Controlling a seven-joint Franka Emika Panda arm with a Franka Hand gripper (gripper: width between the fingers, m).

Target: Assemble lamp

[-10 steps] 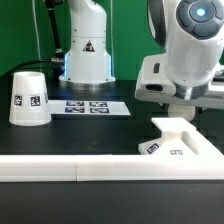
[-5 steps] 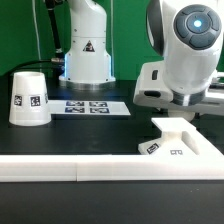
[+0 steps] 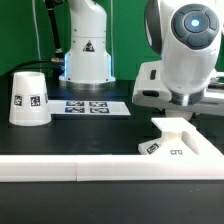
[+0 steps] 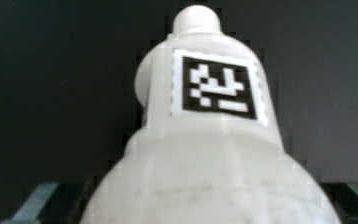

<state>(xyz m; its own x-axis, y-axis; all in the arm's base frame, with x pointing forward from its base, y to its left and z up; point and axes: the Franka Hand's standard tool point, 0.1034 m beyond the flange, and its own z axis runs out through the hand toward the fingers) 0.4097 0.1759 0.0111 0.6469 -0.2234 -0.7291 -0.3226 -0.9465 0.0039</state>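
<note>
The shade [image 3: 28, 98] and base [image 3: 185, 140] look like smooth, matt white plastic. The bulb [image 4: 202, 160] is smooth white plastic with a faint sheen, and its 1 marker [image 4: 218, 88] is flat black-and-white print. The arm [image 3: 185, 45] is glossy white, the table [image 3: 90, 135] matt black.

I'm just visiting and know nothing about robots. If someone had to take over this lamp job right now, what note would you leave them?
Gripper: its fingers sit on either side of the bulb. They clamp it.
Things: the shade stands wide end down at the exterior view's left, apart from the other parts. The base lies at the exterior view's right, near the front.
Done: no part is seen joined to another.
Left: probably the bulb goes into the base, then the shade goes on top.
</note>
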